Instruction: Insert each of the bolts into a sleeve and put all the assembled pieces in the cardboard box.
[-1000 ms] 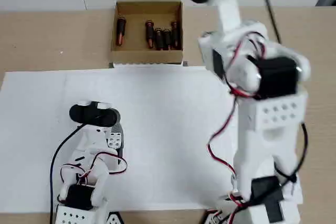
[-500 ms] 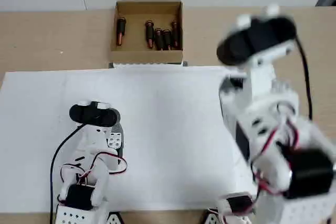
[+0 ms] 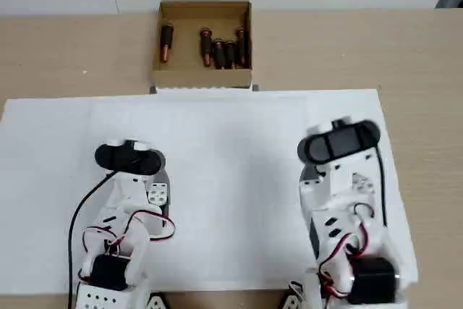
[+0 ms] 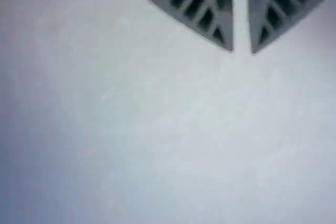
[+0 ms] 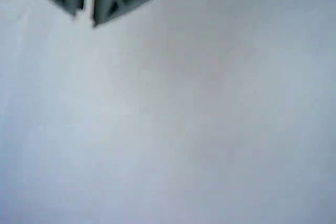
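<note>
The pieces (image 3: 218, 50) are lying inside the box (image 3: 205, 77), one apart near a side wall and the rest bunched together toward the other side, each showing a dark sleeve with a coppery end. The box is sitting on the table (image 3: 72, 48), just past the far edge of the paper (image 3: 231, 128). The left arm is resting folded over the near part of the paper and the right arm is still folding back over it, both well apart from the box, the left arm (image 3: 126, 208) on one side and the right arm (image 3: 343, 200) on the other. The left gripper (image 4: 241, 51) is hanging close above the paper with its jaws drawn together to a narrow slit, gripping nothing. The right gripper (image 5: 84, 19) is doing likewise, its jaws nearly touching and nothing between them. Since every piece I can make out is lying in the box, the work seems finished and the step in hand is parking. To do that well, each arm should be settling low and folded, jaws clenched on nothing, without dragging the paper or nudging the box.
</note>
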`<action>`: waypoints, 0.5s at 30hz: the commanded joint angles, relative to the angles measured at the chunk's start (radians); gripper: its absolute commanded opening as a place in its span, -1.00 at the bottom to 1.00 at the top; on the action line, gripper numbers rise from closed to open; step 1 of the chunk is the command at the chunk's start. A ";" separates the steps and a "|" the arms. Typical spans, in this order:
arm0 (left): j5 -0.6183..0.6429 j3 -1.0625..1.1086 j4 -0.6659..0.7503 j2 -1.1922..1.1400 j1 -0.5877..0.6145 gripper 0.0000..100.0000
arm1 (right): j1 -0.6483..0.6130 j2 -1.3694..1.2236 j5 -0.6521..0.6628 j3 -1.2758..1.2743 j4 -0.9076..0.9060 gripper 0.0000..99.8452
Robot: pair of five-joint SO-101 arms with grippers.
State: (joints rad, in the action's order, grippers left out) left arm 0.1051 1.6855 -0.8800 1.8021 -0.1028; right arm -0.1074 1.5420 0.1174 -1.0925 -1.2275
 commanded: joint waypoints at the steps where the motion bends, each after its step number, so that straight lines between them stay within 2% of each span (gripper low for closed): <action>1: -0.006 -0.004 0.000 0.011 0.005 -0.99 | 0.005 0.137 -0.009 -0.147 0.035 -0.99; 6: -0.006 -0.004 0.000 0.011 0.005 -0.99 | 0.012 0.283 -0.011 -0.319 0.033 -0.99; 15: -0.006 -0.004 0.000 0.011 0.005 -0.99 | 0.013 0.265 -0.086 -0.456 0.071 -0.99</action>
State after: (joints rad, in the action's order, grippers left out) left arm 0.1051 1.6855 -0.8800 1.8021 -0.1028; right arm -0.1043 1.7967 0.0667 -1.5328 -1.1799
